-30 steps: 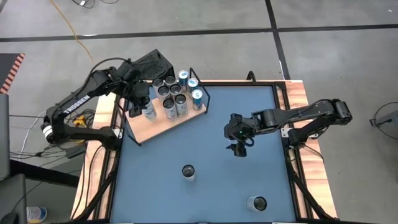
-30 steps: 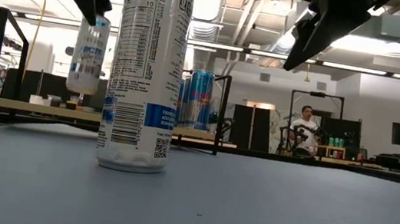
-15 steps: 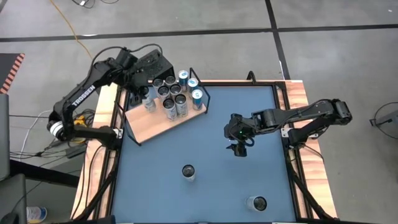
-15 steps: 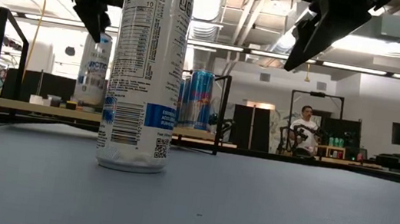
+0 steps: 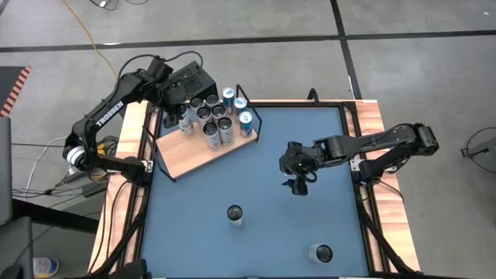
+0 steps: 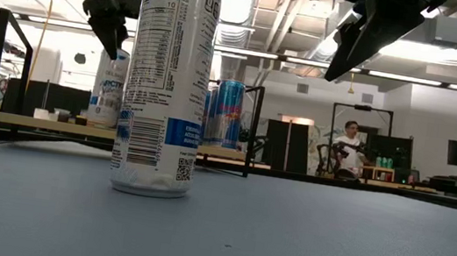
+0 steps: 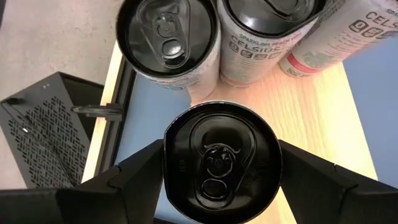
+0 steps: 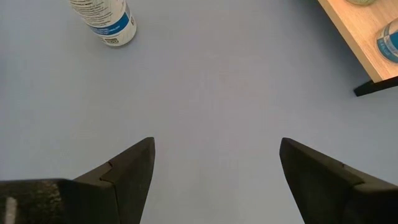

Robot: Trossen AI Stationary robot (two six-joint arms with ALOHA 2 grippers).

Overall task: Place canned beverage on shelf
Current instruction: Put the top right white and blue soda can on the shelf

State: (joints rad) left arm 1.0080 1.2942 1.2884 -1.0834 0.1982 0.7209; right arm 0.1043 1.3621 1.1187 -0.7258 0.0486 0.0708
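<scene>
A pale-wood shelf (image 5: 203, 147) sits at the far left corner of the blue tabletop (image 5: 256, 186). A tight cluster of cans (image 5: 217, 118) crowds its far half, leaving no gaps to reach between; its near half is bare. A black wire frame (image 5: 252, 116) blocks the right end. Two single cans (image 5: 235, 215) (image 5: 322, 253) stand well apart near the front, with wide open tabletop between them

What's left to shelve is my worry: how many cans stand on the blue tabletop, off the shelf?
2. One can stands near the tabletop's middle; the second can stands toward the corner on the right arm's side. The high view hides none.
</scene>
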